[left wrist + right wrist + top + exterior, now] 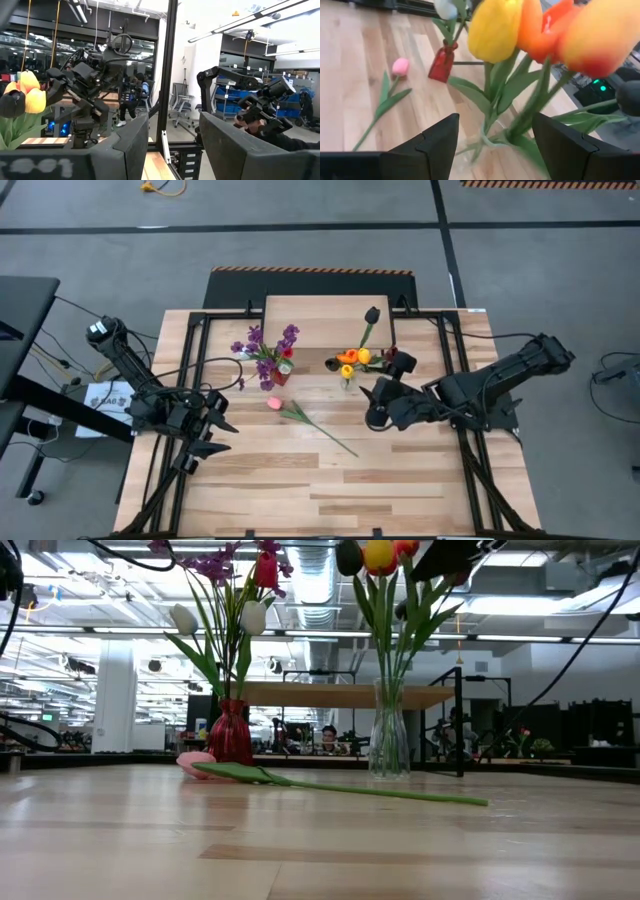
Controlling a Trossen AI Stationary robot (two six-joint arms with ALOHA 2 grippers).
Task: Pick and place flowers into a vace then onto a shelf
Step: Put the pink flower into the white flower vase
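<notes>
Your right gripper [372, 402], fingers apart and empty, sits just beside the clear vase [388, 743] of tulips [540, 30]. That glass looks breakable and top-heavy, so grab low. The left gripper [215, 435] waits open. One pink tulip [274, 403] lies on the table [400, 480].

Table [400, 480] pale wood planks; clear vase [388, 740] likely glass.

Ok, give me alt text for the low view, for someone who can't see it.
A pink tulip lies flat on the wooden table, its green stem stretching right. Behind it stand a red vase of purple, red and white flowers and a clear glass vase of yellow and orange tulips.
</notes>
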